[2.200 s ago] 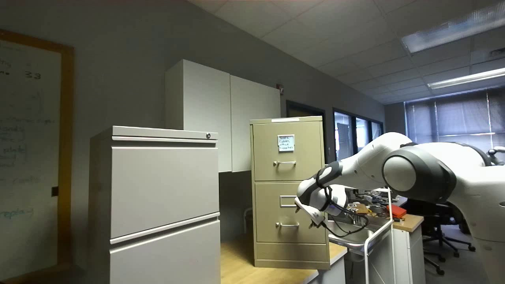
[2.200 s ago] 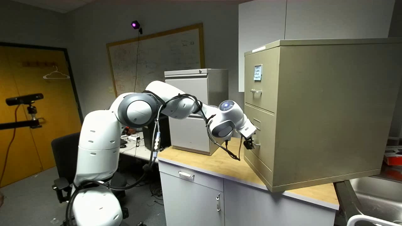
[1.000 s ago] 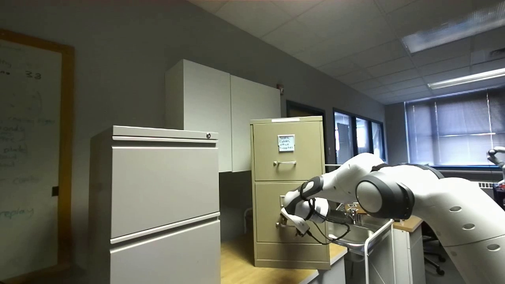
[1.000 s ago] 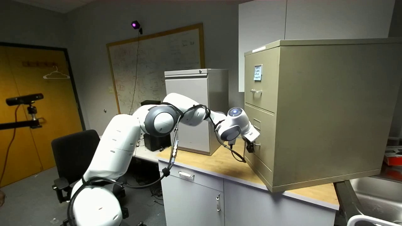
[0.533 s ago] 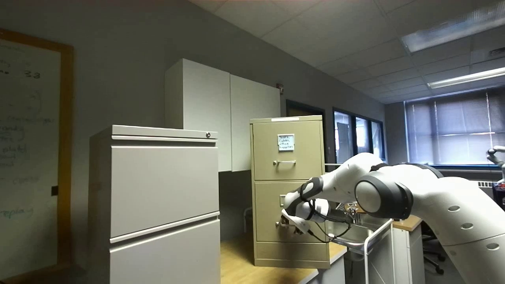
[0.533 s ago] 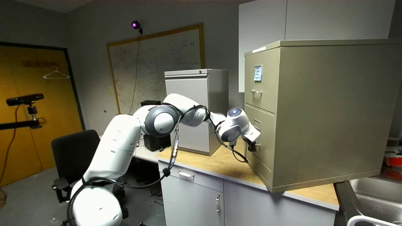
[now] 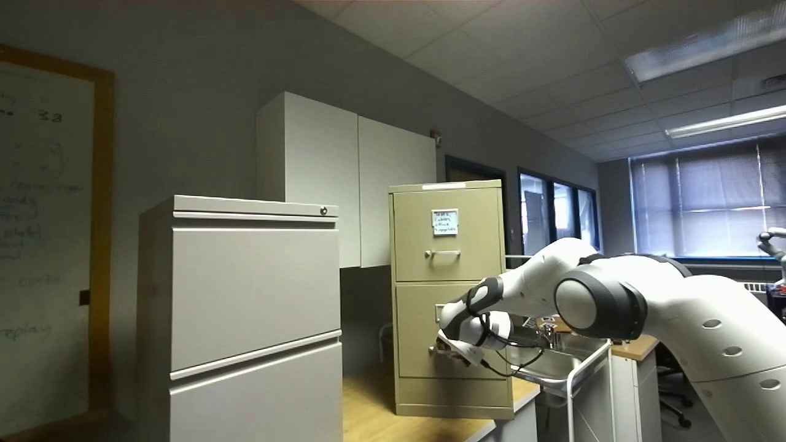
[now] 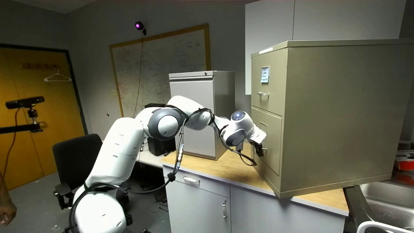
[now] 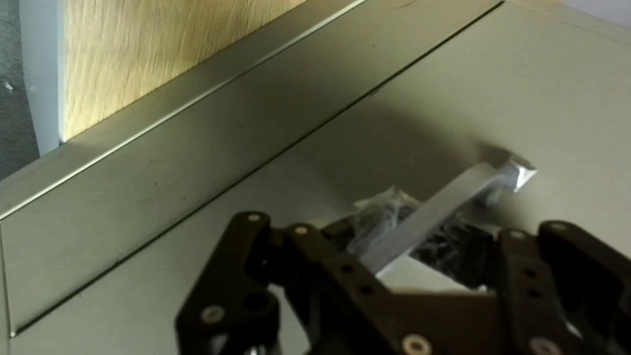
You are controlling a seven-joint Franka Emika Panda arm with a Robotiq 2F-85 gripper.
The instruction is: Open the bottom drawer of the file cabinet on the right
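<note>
The tan file cabinet (image 8: 339, 116) stands on the counter, in view in both exterior views. Its bottom drawer (image 7: 417, 325) sits flush with the front. A silver pull (image 9: 443, 199) on that drawer slants across the wrist view, one end passing beneath a finger. My gripper (image 9: 411, 229) is at this pull, with its black fingers (image 9: 468, 251) shut around the bar and clear plastic on the tips. In an exterior view the gripper (image 8: 259, 150) reaches the drawer front from the side of the arm, tilted downward. The exact contact of the tips behind the bar is hidden.
A pale grey cabinet (image 7: 258, 294) stands beside the tan one. The wooden counter (image 8: 200, 163) lies under both. A metal sink (image 8: 385, 200) is on the far side. A black cable (image 8: 245, 158) hangs below the wrist. A person's hand (image 8: 6, 212) shows at the edge.
The arm has moved forward and slightly down to the bottom drawer's pull, and the fingers have come together around it. The drawer has not visibly moved. A person's hand has come into view.
</note>
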